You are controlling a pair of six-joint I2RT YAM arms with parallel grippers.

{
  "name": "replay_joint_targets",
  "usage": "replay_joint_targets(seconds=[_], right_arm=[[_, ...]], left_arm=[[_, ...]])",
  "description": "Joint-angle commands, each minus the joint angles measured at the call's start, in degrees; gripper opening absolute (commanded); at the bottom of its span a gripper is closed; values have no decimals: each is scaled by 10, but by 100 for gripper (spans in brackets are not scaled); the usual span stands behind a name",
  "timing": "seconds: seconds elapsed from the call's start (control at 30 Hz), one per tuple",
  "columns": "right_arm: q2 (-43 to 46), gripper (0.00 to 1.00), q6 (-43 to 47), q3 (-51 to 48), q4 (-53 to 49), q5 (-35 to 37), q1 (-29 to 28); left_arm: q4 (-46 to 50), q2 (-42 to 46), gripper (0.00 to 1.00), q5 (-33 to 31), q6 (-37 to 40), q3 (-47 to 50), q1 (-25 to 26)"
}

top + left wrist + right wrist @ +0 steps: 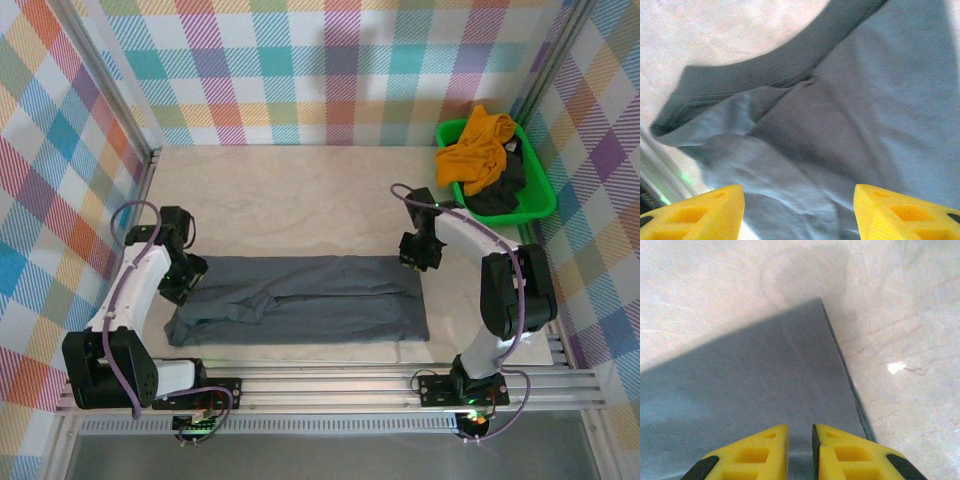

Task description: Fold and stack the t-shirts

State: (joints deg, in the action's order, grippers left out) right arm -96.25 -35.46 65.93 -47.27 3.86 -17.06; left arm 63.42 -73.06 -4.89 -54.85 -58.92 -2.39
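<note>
- Top external: the grey t-shirt (320, 310) lies lengthwise left-right across mid-frame.
- Left gripper (188, 278), part open, at its left end.
- Right gripper (416, 256), barely open, empty, at its upper-right corner.

Overhead camera looks down; 2 close wrist cameras share the grey t-shirt (300, 300).

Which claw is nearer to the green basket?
Right. The right claw hangs over the right end of the grey t-shirt, the end nearer the green basket. The left claw is over the shirt's left end, across the table.
</note>
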Motion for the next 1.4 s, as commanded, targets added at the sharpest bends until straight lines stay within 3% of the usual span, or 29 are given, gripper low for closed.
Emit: replay_joint_targets(seconds=[0.0, 0.13, 0.3, 0.47, 0.67, 0.87, 1.0, 1.1, 1.17, 1.23, 1.37], right_arm=[[-4, 22, 21, 31, -10, -7, -26], [-51, 21, 17, 53, 18, -69, -55], [-106, 20, 6, 74, 13, -73, -74], [-149, 19, 3, 85, 2, -74, -64], [-191, 19, 4, 115, -23, -68, -19], [-254, 19, 25, 192, -40, -88, 43], [-317, 20, 51, 313, -76, -103, 74], [-356, 22, 83, 418, -106, -110, 81], [-350, 25, 101, 456, -108, -112, 79], [-326, 29, 109, 463, -100, -109, 74], [-249, 34, 106, 419, -83, -93, 48]], left_arm=[[-34, -33, 57, 36, -31, -30, -6], [-65, -119, 47, 48, -29, -76, -6], [-80, -203, 36, 36, -13, -130, -6], [-102, -264, 24, 51, -12, -99, -7], [-154, -349, 23, 94, -1, -97, -24], [-184, -486, 22, 138, 44, -257, -17], [-182, -549, 23, 151, 69, -355, -16], [-180, -545, 27, 151, 73, -394, -12], [-169, -506, 36, 116, 81, -398, -3], [-152, -449, 46, 75, 84, -384, 7], [-150, -320, 52, 56, 27, -268, 31]])
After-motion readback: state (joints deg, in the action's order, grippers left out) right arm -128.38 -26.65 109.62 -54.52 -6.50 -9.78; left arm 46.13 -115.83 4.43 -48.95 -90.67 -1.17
